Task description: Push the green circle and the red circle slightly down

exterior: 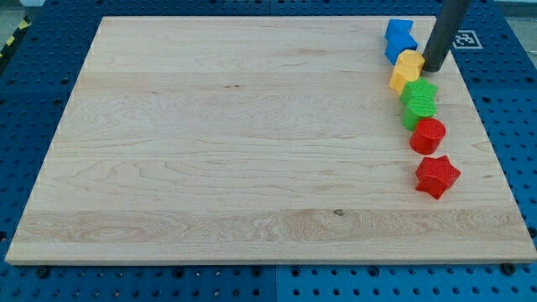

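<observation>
Near the wooden board's (210, 151) top-right corner, my tip (434, 68) (a bare rod, no pincer) touches the yellow block (409, 69). Below lie the green circle (414, 115) and red circle (428, 135). Risk: pushing down the chain shoves the red star (437, 175) too.

The single camera looked down at a slant from beyond the view's bottom edge, near enough that the wooden board (252, 143) nearly filled the frame, blue pegboard table (33, 101) bordering it.
</observation>
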`<state>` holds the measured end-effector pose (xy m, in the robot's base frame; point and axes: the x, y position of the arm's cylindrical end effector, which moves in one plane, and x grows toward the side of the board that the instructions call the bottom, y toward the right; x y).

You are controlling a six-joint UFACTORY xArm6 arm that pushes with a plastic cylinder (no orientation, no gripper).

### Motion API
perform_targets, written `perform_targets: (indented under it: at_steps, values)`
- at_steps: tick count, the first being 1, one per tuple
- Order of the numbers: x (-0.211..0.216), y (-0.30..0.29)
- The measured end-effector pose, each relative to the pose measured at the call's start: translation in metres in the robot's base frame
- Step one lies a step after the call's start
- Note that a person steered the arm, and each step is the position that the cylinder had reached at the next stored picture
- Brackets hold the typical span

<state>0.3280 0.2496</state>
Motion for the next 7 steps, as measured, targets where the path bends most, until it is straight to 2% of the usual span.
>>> perform_targets:
  at_steps: [2, 7]
  values:
    - [0.039, 0.0]
    - [0.177, -0.003]
